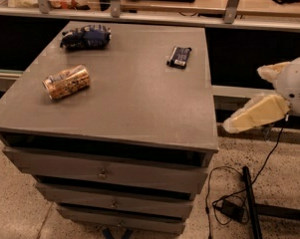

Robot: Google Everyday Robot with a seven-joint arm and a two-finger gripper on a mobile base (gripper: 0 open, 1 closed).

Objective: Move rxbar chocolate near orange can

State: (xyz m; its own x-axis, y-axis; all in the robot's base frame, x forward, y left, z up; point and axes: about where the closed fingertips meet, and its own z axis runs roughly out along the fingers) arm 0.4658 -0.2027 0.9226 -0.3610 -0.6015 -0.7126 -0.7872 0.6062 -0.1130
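Observation:
The rxbar chocolate is a small black bar with pale marks, lying flat on the grey cabinet top near its far right edge. The orange can lies on its side at the left of the top, well apart from the bar. My gripper hangs off the right side of the cabinet, beyond its edge and higher than the top. Its two pale fingers are spread apart with nothing between them.
A dark blue snack bag lies at the far left corner of the top. Drawers sit below. A railing and counter run behind. A black cable and adapter lie on the floor at right.

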